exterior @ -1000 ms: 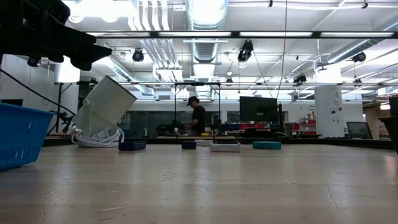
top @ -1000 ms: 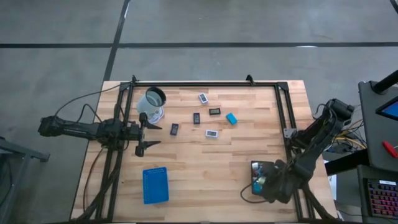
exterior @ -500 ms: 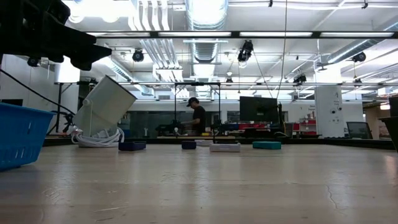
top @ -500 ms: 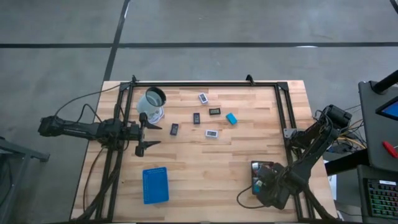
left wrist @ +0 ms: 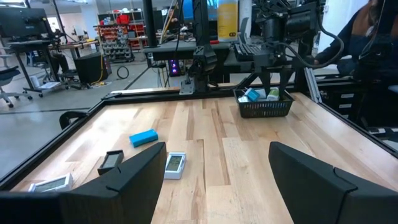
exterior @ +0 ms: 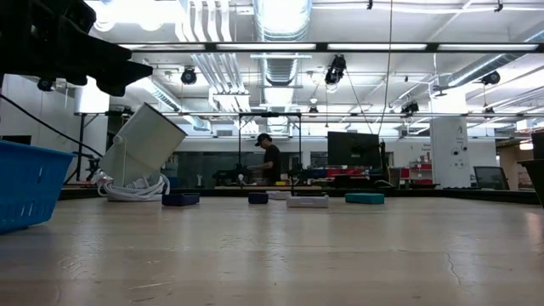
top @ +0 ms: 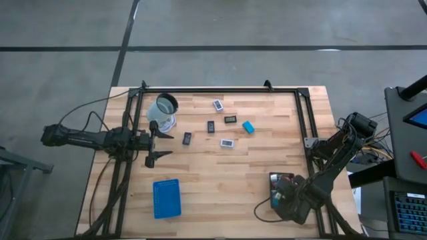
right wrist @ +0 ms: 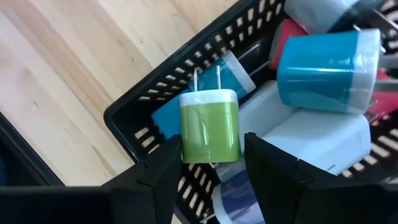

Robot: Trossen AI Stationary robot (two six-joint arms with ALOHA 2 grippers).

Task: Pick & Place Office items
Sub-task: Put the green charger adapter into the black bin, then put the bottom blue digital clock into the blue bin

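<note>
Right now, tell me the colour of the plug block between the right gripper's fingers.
Green plug block, white top; right wrist view.

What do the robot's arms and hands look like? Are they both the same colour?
Yes. Both arms are dark, nearly black, built from chunky jointed sections with thin black cables trailing off them. Each ends in a hand with two flat, angular dark fingers: the left hand points along the wooden table, and the right hand shows the same blocky matte black fingers. No markings are visible.

One camera looks straight down on the whole table (top: pixel 220 167). One sits low, looking across it. The left wrist camera looks along it to the black tray (left wrist: pixel 264 107). The right one sits close above that tray.
</note>
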